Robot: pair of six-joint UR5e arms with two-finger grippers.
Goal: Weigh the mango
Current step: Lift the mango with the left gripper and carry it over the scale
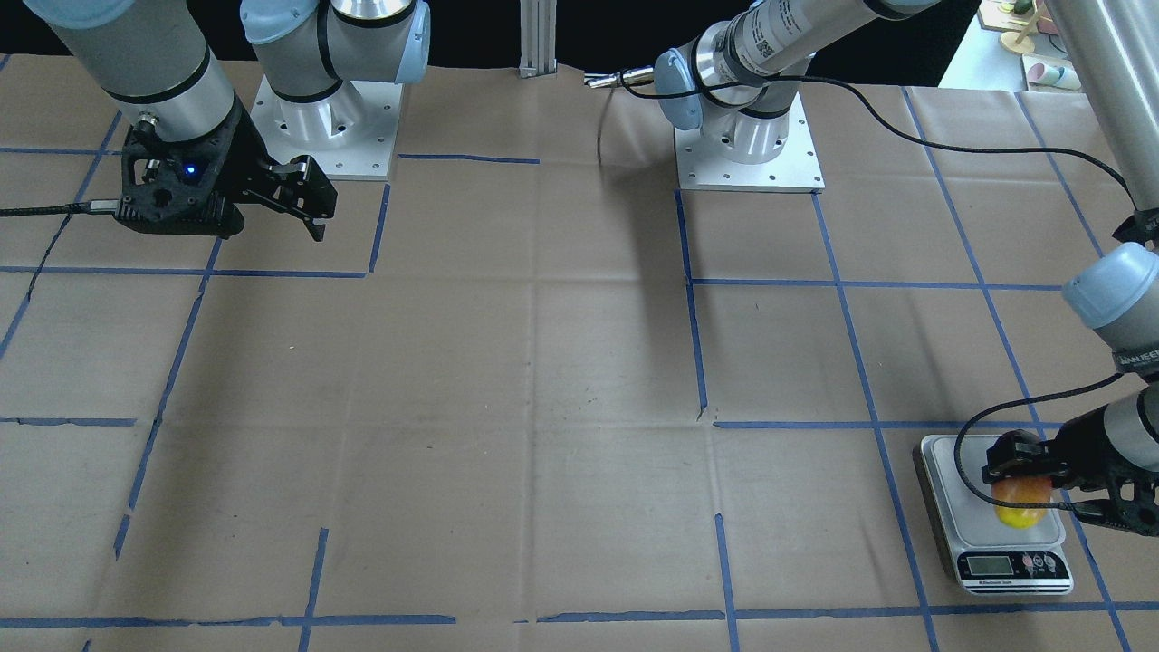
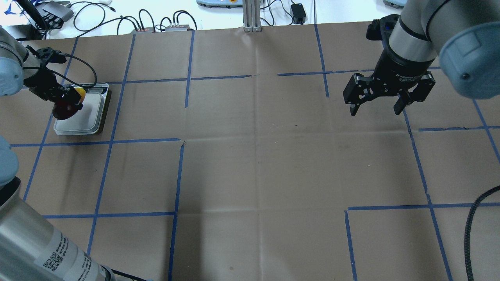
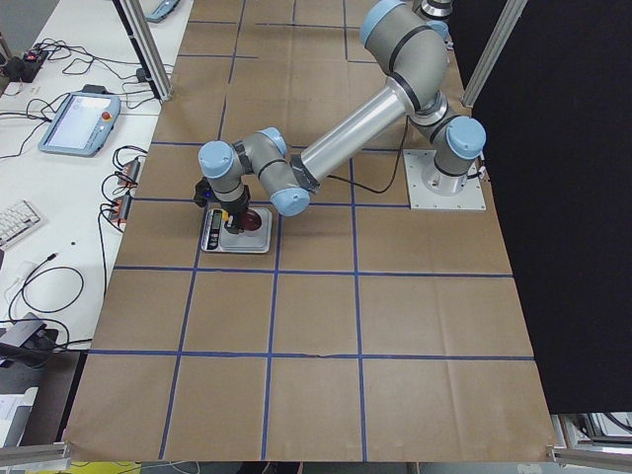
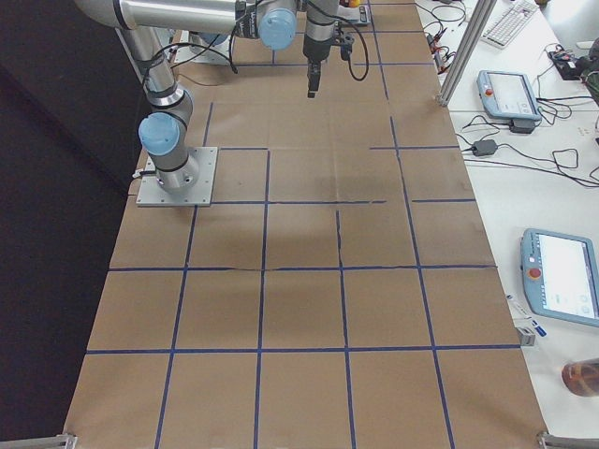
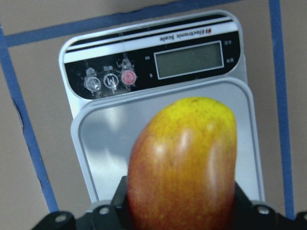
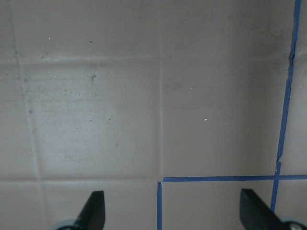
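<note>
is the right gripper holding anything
No, the right gripper has its jaws spread wide apart with nothing but the bare table showing between them.

Overhead and front-facing cameras look from opposite sides, sharing the scale (image 2: 90, 117).

Left arm reaching to the scale, left of the table's (image 3: 316, 336) middle.
The left gripper (image 3: 235, 209) hangs over the scale (image 3: 242, 247), with the mango (image 3: 255, 220) at its tip above the platform. The arm's base plate (image 3: 444, 190) sits well apart on the right.
</note>
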